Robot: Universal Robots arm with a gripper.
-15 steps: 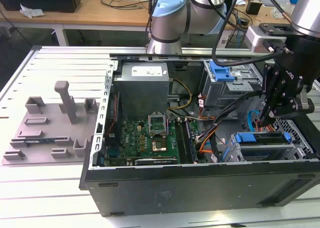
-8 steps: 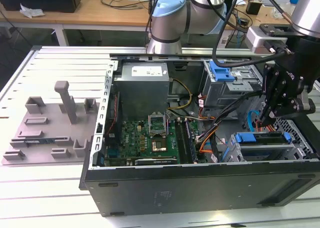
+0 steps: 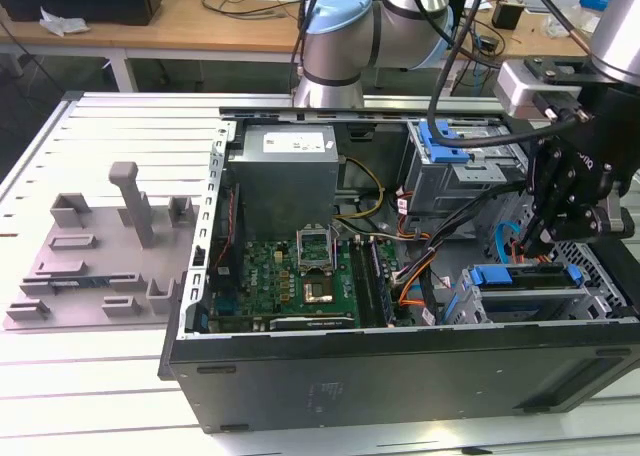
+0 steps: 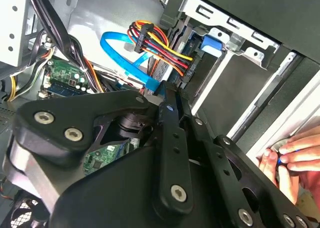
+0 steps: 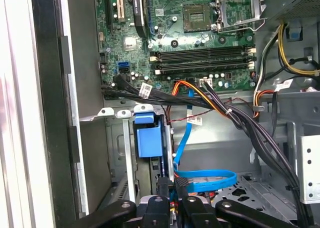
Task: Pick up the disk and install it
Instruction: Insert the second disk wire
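The disk (image 3: 522, 288) lies seated in the drive cage at the front right corner of the open computer case (image 3: 400, 366), its blue bracket (image 3: 518, 275) facing up. In the first wrist view the disk's blue bracket (image 5: 148, 135) stands in the cage slot. The second wrist view shows the same blue bracket (image 4: 212, 43) beside the power and blue data cables. My gripper (image 3: 530, 244) hangs just above the cage. Its black fingers (image 5: 163, 187) are drawn together on a cable at the disk's cable end (image 4: 167, 94).
A grey fixture plate (image 3: 100, 266) with upright posts lies left of the case. Inside are the motherboard (image 3: 300, 276), power supply (image 3: 285, 176), an upper bay with a blue latch (image 3: 445, 141) and cable bundles (image 5: 235, 118). A person's hand (image 4: 292, 160) rests at the case edge.
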